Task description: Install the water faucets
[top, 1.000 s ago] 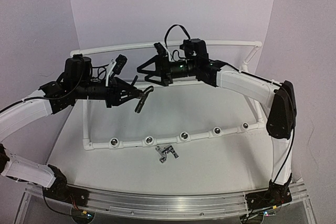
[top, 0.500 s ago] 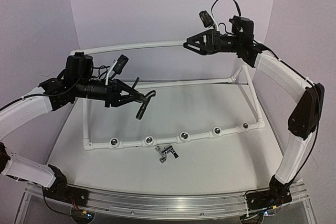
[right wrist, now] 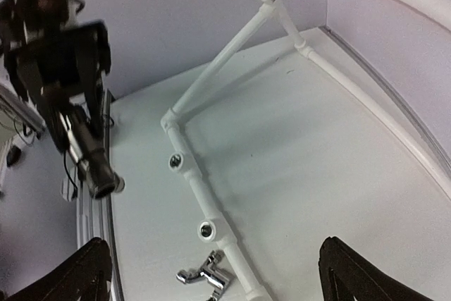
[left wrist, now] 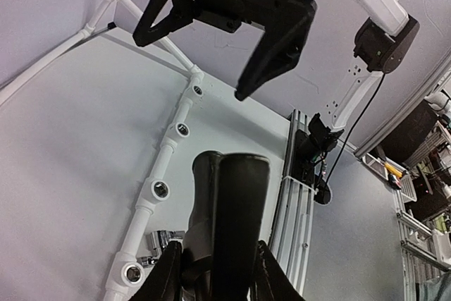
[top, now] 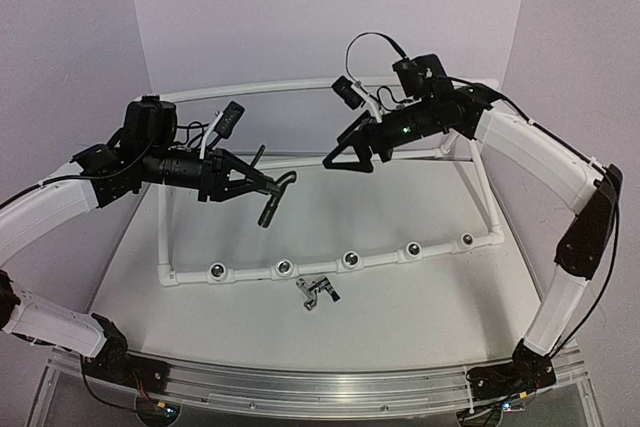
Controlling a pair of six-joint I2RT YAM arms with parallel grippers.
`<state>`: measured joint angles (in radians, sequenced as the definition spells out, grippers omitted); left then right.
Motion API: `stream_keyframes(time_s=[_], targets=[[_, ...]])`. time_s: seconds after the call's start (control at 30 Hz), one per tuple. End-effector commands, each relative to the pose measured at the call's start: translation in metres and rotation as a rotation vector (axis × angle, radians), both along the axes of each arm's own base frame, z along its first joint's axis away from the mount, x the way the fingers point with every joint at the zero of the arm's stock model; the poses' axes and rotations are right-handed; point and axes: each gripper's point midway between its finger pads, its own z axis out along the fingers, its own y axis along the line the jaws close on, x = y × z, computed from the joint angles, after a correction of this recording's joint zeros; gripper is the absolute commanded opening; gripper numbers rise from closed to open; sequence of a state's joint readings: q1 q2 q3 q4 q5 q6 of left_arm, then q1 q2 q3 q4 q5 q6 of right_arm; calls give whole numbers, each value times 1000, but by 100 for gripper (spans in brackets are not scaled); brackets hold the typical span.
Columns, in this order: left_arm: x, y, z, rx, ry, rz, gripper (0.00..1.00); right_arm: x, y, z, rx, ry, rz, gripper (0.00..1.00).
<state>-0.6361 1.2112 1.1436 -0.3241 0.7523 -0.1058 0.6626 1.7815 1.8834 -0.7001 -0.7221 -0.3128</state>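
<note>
My left gripper [top: 258, 183] is shut on a dark grey water faucet [top: 271, 198], held in the air above the table's left middle. In the left wrist view this faucet [left wrist: 230, 213] fills the gap between my fingers [left wrist: 166, 280]. A second, shiny faucet [top: 318, 292] lies on the table just in front of the white pipe frame [top: 315, 264]; the wrist views show it too [left wrist: 159, 240] [right wrist: 205, 277]. To the right of the held faucet and higher up, my right gripper [top: 347, 156] hangs open and empty, its fingertips [right wrist: 90, 267] spread wide.
The pipe frame's front bar carries several silver-ringed sockets [top: 283, 268] [top: 350, 259] [left wrist: 161, 189] [right wrist: 206, 230]. Its side and back bars [top: 484, 192] [top: 250, 90] rise round the work area. White walls close the back and sides. A metal rail [top: 320, 387] runs along the near edge.
My right arm rose from beside the left gripper up to the back right, then came down toward the centre, open all the while. The left arm and its faucet barely moved.
</note>
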Motion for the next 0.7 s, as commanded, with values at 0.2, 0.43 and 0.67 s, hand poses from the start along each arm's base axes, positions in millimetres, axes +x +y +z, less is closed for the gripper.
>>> stream_keyframes(time_s=[0.2, 0.43, 0.67], targets=[[-19, -14, 22, -55, 30, -175, 0, -99, 17, -24, -252, -195, 453, 98], [-31, -15, 28, -78, 17, -229, 0, -105, 62, -14, -136, -124, 405, 89], [-40, -16, 20, -59, 14, -258, 0, -97, 77, -31, -147, 0, 368, 86]])
